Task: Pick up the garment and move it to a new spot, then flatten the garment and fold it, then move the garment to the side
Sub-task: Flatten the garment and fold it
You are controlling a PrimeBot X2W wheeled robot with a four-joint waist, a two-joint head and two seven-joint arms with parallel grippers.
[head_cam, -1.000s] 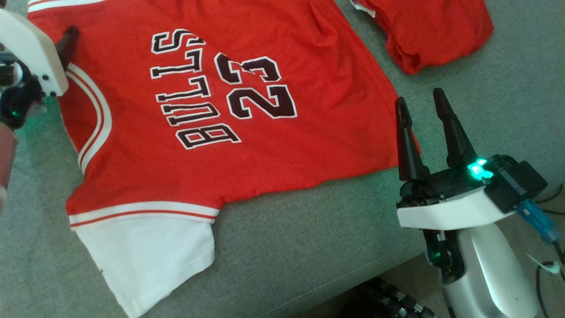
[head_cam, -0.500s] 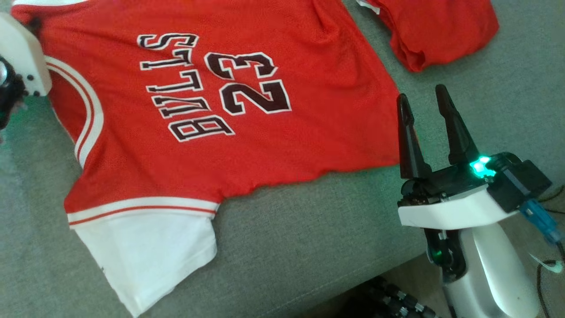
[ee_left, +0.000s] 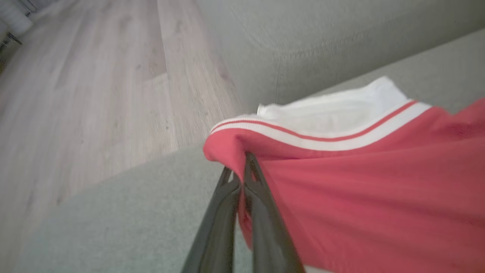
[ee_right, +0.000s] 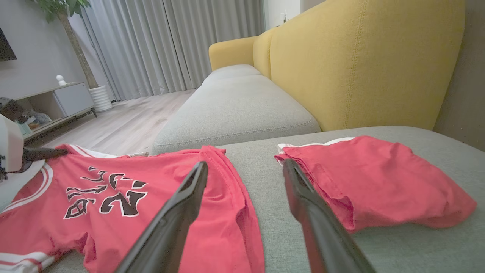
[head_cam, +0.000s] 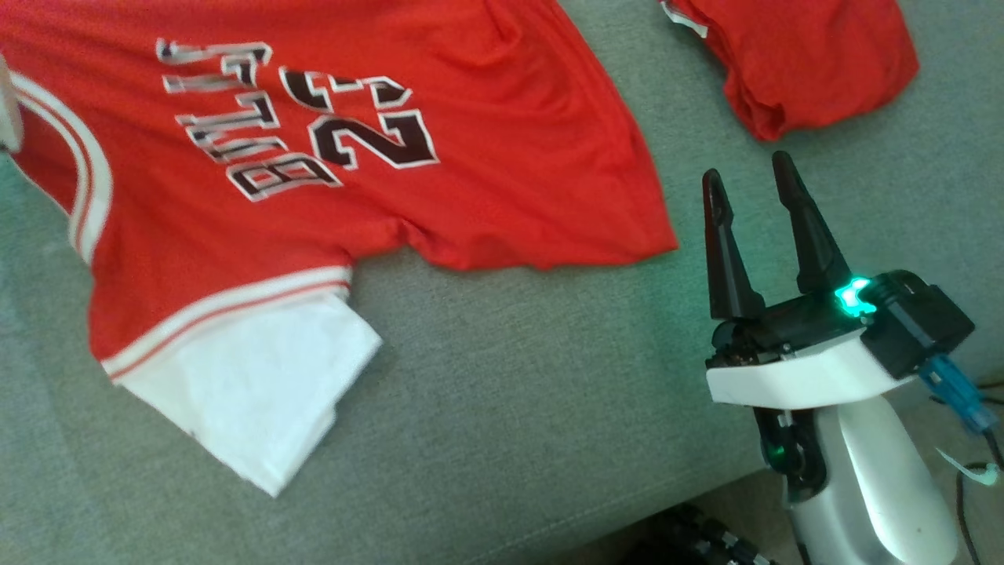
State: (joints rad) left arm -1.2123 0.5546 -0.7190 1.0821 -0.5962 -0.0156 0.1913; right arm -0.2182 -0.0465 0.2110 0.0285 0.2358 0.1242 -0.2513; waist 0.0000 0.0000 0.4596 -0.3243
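A: What lies on your grey woven cushion?
B: Two red garments: a rumpled, white-trimmed jersey and a folded bundle.
A: And your two grippers?
B: The left gripper is clamped on the jersey's edge. The right gripper is spread, beside the hem.

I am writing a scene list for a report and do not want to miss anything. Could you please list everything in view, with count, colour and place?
jersey: one, red with white trim and dark lettering, spread on the sofa seat
second garment: one, red, bunched on the seat, apart from the jersey
sofa seat: one, grey, under both garments
sofa back: one, yellow, behind the seat
floor: one, pale wood, beside the sofa
curtains: one set, grey, far end of the room
cabinet: one, pale, near the curtains
left gripper: one, dark fingers, shut on the jersey's red edge near the white trim
right gripper: one, dark fingers, open, over bare seat right of the jersey
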